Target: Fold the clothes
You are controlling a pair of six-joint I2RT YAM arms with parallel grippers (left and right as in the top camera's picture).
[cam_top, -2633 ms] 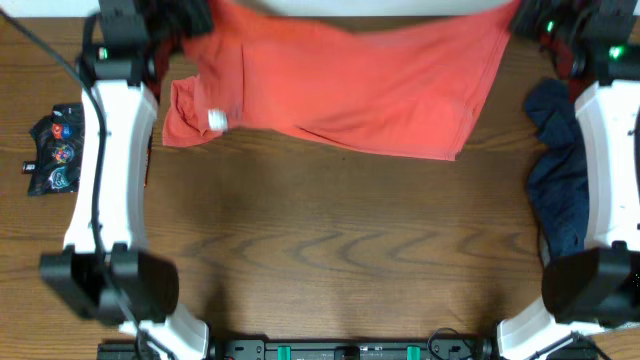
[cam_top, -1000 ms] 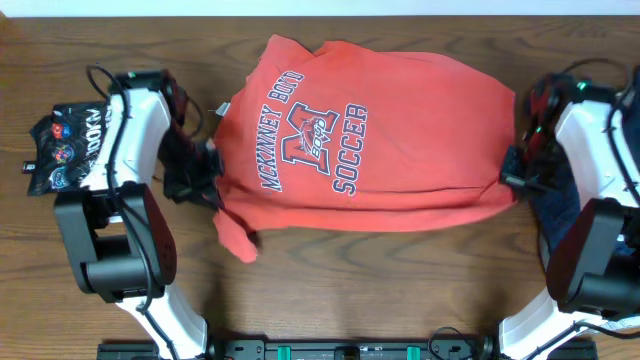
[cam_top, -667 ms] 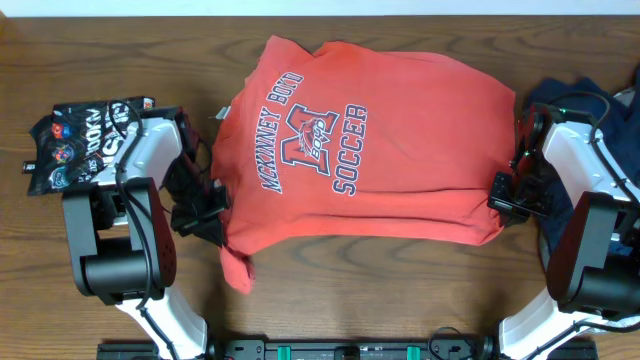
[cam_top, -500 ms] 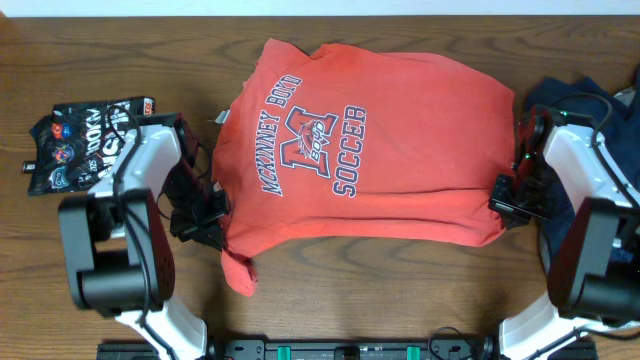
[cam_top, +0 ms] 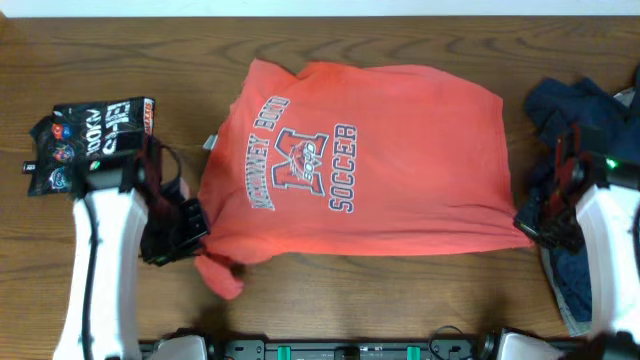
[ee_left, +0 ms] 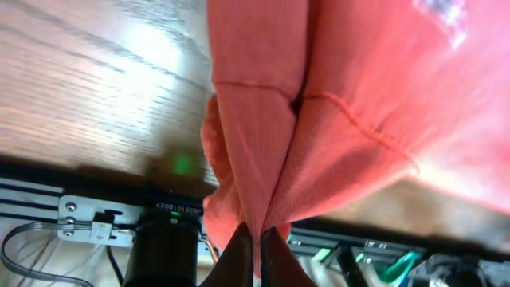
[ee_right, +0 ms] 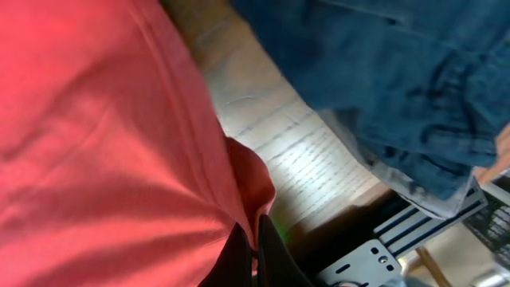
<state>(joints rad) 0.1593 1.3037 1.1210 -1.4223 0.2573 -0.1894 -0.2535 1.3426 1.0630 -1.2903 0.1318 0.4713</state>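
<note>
Shirt: orange-red T-shirt lies print side up on the table, its chest lettering running sideways in the overhead view.
Change: against half a second ago, the T-shirt sits nearer the table's front edge and is drawn wider. Both arms have pulled back and outward with its corners.
Left gripper: at the T-shirt's left front corner, jaws pinched shut on a fold of orange cloth. A bunched sleeve hangs just in front of it.
Right gripper: at the T-shirt's right front corner, jaws clamped on the hem.
Snack bag: well left of the T-shirt, still partly covered by the left arm.
Blue garment: heaped just beside the T-shirt's right edge, under the right arm.
Edges: the T-shirt's front hem runs nearly straight between the two grippers. Its far edge is rounded and slightly rumpled.
Open room: bare wood lies beyond the T-shirt's far edge. A wider strip runs between its front hem and the table's front edge, and there is a gap toward the snack bag.
</note>
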